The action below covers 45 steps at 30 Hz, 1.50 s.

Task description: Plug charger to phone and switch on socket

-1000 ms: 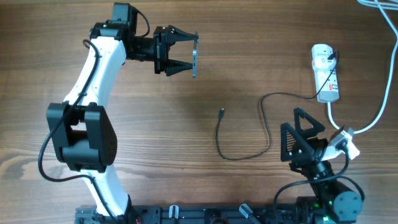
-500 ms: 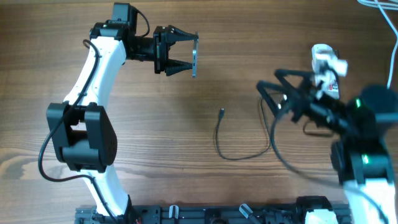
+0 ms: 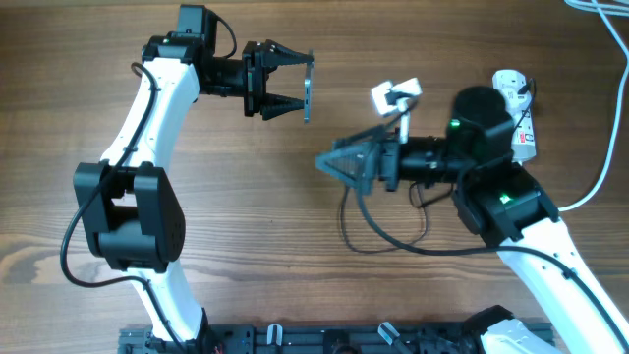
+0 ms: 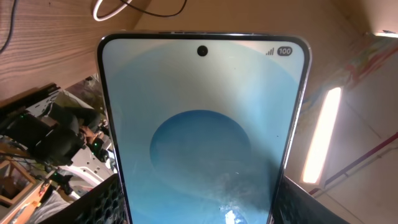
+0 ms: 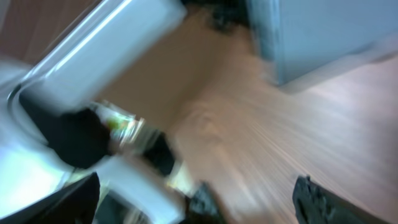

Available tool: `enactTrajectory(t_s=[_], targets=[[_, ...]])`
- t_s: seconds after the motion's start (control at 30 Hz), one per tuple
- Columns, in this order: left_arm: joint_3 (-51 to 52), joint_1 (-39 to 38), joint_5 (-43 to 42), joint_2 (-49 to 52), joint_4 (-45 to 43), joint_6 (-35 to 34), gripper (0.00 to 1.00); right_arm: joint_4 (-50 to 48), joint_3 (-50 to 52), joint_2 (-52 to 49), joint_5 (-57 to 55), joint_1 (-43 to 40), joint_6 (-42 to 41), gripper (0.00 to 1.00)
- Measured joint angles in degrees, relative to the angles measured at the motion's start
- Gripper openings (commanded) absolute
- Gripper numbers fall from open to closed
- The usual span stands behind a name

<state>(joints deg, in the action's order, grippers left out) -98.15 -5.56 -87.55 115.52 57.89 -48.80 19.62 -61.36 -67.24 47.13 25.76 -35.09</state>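
My left gripper [image 3: 298, 98] is shut on the phone [image 3: 308, 98] and holds it on edge above the table at the far middle. In the left wrist view the phone's cyan screen [image 4: 202, 137] fills the frame between my fingers [image 4: 202, 202]. The charger, a thin black cable [image 3: 346, 221], lies curled at the table's middle. My right gripper [image 3: 329, 162] is open and points left over the cable's tip end, which is hidden beneath it. The right wrist view is blurred by motion and shows its fingers wide apart [image 5: 193, 199]. The white socket [image 3: 524, 143] lies at the far right, partly behind my right arm.
A thick white cord [image 3: 614, 128] runs from the far right corner down toward the socket. The left arm's base and links stand at the left side of the table.
My right arm has swung from the front right corner across to the table's middle, its open gripper now over the cable's tip. The left arm and the phone have not moved.
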Motion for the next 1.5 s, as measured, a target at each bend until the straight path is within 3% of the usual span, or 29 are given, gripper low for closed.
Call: enactTrajectory(t_s=[0.23, 0.4, 0.57, 0.83, 1.0, 1.2, 1.33, 1.4, 1.5], targets=[[0.0, 0.0, 0.0, 0.0, 0.0, 0.0, 0.52, 38.0, -24.3, -7.5, -39.0, 9.5, 8.6, 0.99], [0.0, 0.0, 0.3, 0.0, 0.0, 0.0, 0.52, 49.8, -41.4, -19.4, -49.8, 12.8, 9.8, 0.99], [0.0, 0.0, 2.2, 0.0, 0.0, 0.0, 0.52, 49.2, -49.9, -28.5, -53.3, 16.8, 10.0, 0.99], [0.0, 0.0, 3.6, 0.0, 0.0, 0.0, 0.5, 46.6, -51.1, -29.3, -60.3, 20.3, 6.4, 0.99], [0.0, 0.0, 3.7, 0.0, 0.0, 0.0, 0.49, 43.6, -51.3, -31.1, -63.2, 20.2, 2.6, 0.81], [0.0, 0.0, 3.7, 0.0, 0.4, 0.0, 0.49, 42.0, -51.3, -34.2, -65.4, 20.2, -0.5, 0.74], [0.0, 0.0, 3.7, 0.0, 0.4, 0.0, 0.49, 41.1, -51.3, -35.5, -67.3, 20.2, -1.1, 0.6], [0.0, 0.0, 3.7, 0.0, 0.4, 0.0, 0.49, 40.7, -51.3, -35.6, -67.7, 20.2, -1.2, 0.47], [0.0, 0.0, 3.7, 0.0, 0.4, 0.0, 0.49, 40.6, -51.3, -35.7, -68.0, 20.2, -1.1, 0.45]])
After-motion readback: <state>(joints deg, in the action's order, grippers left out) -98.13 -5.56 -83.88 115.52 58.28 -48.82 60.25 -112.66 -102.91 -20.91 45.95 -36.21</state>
